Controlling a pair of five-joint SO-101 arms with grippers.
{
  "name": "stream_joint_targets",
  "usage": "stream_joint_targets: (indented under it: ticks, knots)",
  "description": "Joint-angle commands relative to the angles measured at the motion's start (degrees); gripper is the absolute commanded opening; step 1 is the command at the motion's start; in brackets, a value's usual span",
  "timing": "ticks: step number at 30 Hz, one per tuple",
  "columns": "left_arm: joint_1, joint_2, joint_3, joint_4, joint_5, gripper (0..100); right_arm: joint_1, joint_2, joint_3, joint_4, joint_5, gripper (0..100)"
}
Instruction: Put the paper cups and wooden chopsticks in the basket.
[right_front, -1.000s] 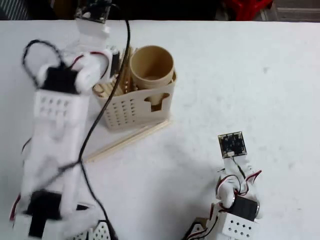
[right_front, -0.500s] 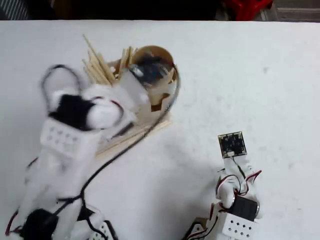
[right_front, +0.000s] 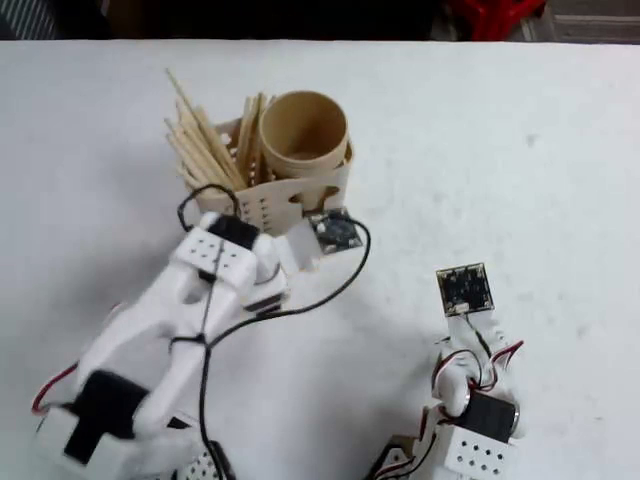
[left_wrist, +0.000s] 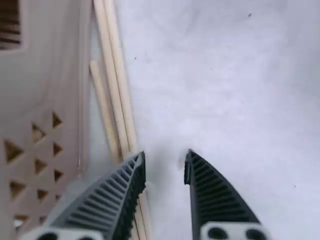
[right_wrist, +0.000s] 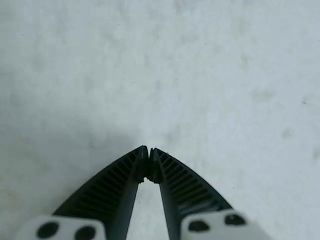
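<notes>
Loose wooden chopsticks (left_wrist: 114, 85) are shown lying flat on the table (right_front: 520, 150), side by side and just beside the perforated wall of the basket (left_wrist: 40, 100). They are judged to be the part of the task not yet done, since they lie outside the basket. The basket (right_front: 300, 195) is seen standing near the far left of the table. An upright paper cup (right_front: 303, 128) is held in one end of it, and a bundle of chopsticks (right_front: 205, 140) is leaned in the other end, the tips fanned out above the rim. The bundle is kept from falling by the basket walls and the cup.

The left gripper (left_wrist: 165, 161) is held low over the table with its jaws parted and nothing between them. One finger (left_wrist: 122, 192) is placed over the near ends of the loose chopsticks, the other over bare table. This posture is read as a preparation for pinching the sticks, though the opening is not centred on them. The left arm (right_front: 190, 300) is stretched toward the basket's front.

The right gripper (right_wrist: 148, 162) is kept closed on nothing above bare table, well apart from the basket, presumably parked out of the way.
</notes>
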Motion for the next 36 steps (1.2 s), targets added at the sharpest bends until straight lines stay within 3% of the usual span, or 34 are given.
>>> stream_joint_targets:
  ticks: [1, 9, 18, 26, 36]
  knots:
    - [0.0, 5.8, 0.2, -6.4, -0.6, 16, -0.3, -0.4, 0.4, -0.7, -0.4, 1.8]
    - [-0.7, 11.7, -0.4, -12.4, 0.9, 16, -0.3, -0.4, 0.4, -0.7, -0.4, 1.8]
    - [-3.6, 11.8, -0.8, -12.5, 19.4, 16, -0.3, -0.4, 0.4, -0.7, -0.4, 1.8]
    - [-6.3, 11.8, -0.7, -12.5, 29.4, 16, -0.3, -0.4, 0.4, -0.7, -0.4, 1.8]
    - [-3.6, 11.3, 1.1, -11.1, 20.7, 16, -0.3, -0.4, 0.4, -0.7, -0.4, 1.8]
